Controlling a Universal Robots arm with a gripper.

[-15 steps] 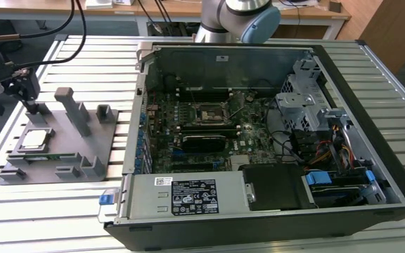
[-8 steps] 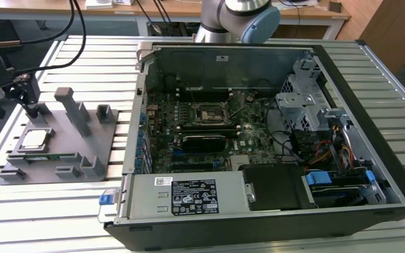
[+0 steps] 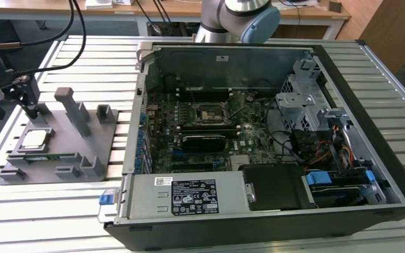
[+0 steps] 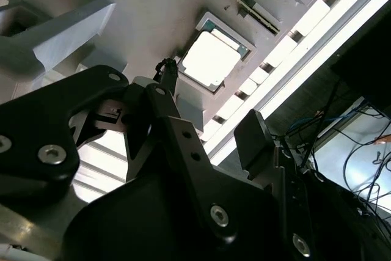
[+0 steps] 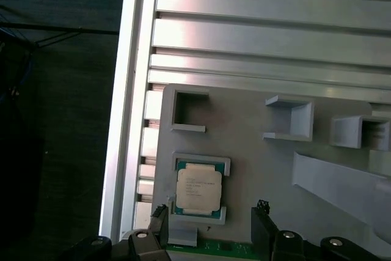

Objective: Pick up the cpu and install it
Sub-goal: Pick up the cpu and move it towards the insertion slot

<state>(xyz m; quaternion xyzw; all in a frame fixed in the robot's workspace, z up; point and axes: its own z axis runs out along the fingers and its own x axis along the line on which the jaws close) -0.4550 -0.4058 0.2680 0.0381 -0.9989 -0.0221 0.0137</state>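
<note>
cpu [image 5: 198, 190] pale metal top; fixture [image 5: 256, 169] matt grey plastic; table [image 5: 275, 41] ribbed metal

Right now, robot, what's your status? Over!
Gripper open, empty, near cpu. Cpu seated in fixture, untouched. Nothing covers it.

The cpu [image 3: 35, 139] is a small, flat, square chip with a pale silver metal top and a thin green border. It lies level, metal side up, in a shallow square pocket of the grey fixture [image 3: 97, 143], toward the exterior view's left.
</note>
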